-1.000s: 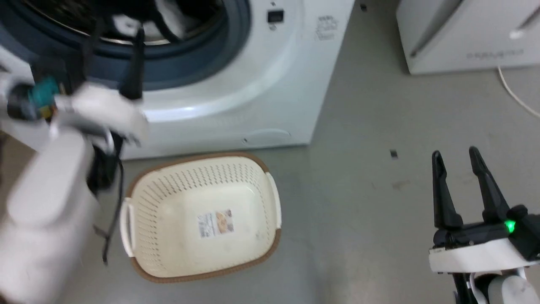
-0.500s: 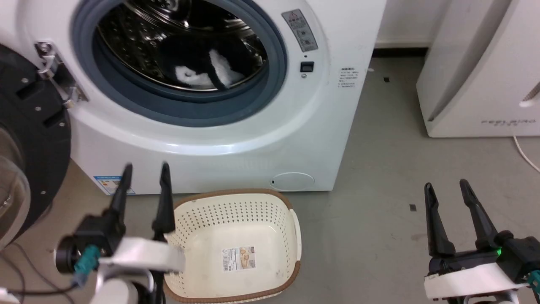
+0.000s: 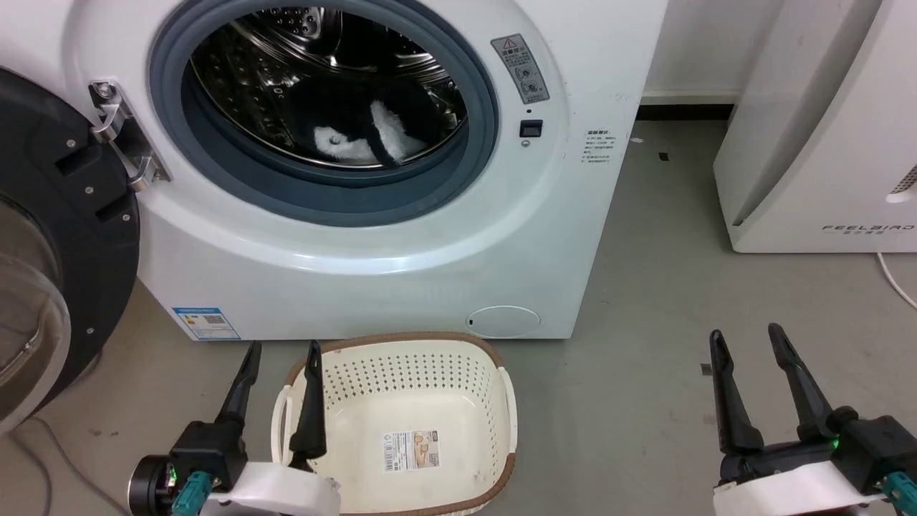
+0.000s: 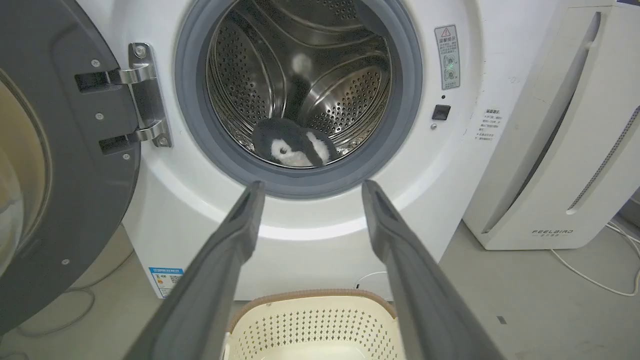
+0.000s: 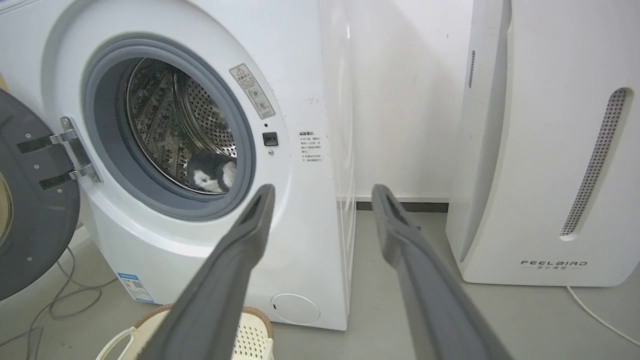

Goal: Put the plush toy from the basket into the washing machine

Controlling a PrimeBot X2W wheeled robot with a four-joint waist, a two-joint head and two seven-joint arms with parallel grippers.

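Note:
The black-and-white plush toy (image 3: 362, 129) lies at the bottom of the steel drum of the washing machine (image 3: 401, 244), also in the left wrist view (image 4: 292, 144) and the right wrist view (image 5: 211, 171). The machine's black-framed door (image 3: 50, 236) stands swung open at the left. On the floor in front sits the cream basket (image 3: 401, 390), with just a barcode sticker on its bottom. My left gripper (image 3: 282, 357) is open, low beside the basket's left rim, fingers empty. My right gripper (image 3: 746, 341) is open over bare floor at the lower right.
A white FEELBIRD appliance (image 3: 824, 136) stands right of the washer, with a pale cable (image 3: 895, 276) trailing on the floor beside it. Grey cables (image 5: 55, 305) lie under the open door. Grey floor (image 3: 645, 322) stretches between the basket and my right gripper.
My left arm has pulled back from the drum's mouth down to the basket's left side, empty. The head camera has tilted up, bringing the whole port and the toy inside into sight.

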